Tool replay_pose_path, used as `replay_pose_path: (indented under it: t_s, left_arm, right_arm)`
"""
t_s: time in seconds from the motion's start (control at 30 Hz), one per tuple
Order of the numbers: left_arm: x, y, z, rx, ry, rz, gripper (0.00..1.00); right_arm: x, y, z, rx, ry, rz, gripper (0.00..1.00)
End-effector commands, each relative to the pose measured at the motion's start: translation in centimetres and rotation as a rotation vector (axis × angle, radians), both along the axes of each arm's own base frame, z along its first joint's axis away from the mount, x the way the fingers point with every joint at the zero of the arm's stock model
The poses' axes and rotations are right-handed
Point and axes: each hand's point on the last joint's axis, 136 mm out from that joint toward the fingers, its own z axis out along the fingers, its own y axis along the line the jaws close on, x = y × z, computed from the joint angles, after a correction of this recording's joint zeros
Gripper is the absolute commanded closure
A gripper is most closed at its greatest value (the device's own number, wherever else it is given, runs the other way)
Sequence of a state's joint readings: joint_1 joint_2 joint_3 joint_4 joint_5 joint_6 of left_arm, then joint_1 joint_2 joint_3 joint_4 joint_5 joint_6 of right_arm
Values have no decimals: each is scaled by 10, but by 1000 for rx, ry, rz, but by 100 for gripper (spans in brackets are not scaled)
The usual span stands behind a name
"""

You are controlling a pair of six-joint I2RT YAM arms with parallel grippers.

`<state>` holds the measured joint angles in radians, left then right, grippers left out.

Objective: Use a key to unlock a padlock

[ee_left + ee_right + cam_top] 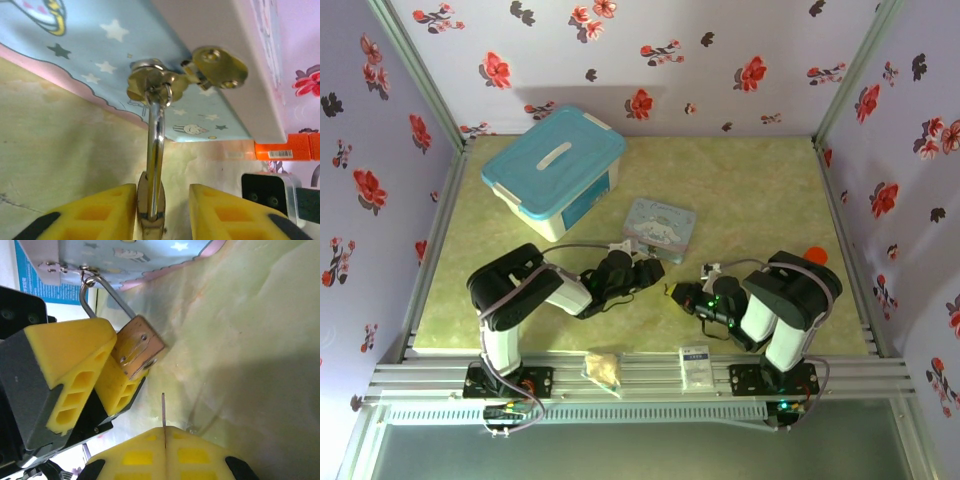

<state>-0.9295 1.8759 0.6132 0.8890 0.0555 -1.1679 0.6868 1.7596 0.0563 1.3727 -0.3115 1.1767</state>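
Brass padlock (137,352) hooked on the blue tin (100,50), between the fingers (95,215) of the left pincer (162,195).
This pincer is released, one finger apart from the padlock; the right pincer (165,432) grasps the key (163,410), near the padlock.

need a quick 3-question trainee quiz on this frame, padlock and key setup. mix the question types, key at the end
1. True or false: the right pincer is shut on the key.
2. The shackle of the padlock hooks through: A) the clasp on the pale blue tin; B) the handle of the teal-lidded box; C) the orange cylinder.
3. Short answer: is the key touching the padlock?

Key: 1 true; 2 A; 3 no, the key's tip stops short of the padlock body.
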Motion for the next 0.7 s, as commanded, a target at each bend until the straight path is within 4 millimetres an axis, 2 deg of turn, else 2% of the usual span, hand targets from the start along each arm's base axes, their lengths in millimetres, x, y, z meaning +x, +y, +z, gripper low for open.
replay_pose_path:
  t_s: [0.0,0.17,0.33,0.47,0.57,0.67]
  left_arm:
    - [-14,19,-31,126,53,-13,62]
    - [-14,31,-20,143,20,13,50]
    - [-12,51,11,144,-72,62,46]
    - [-16,39,49,28,-174,-7,47]
    - [-26,23,73,-65,-197,-98,48]
    - [-31,17,97,-123,-231,-115,47]
  right_arm:
    - [-7,7,7,5,-47,84,100]
    - [-3,12,12,2,-66,109,100]
    - [-2,20,33,10,-128,159,100]
    - [-5,24,58,-9,-197,214,100]
    - [-8,22,79,-39,-239,236,100]
    - [-13,16,97,-66,-268,246,100]
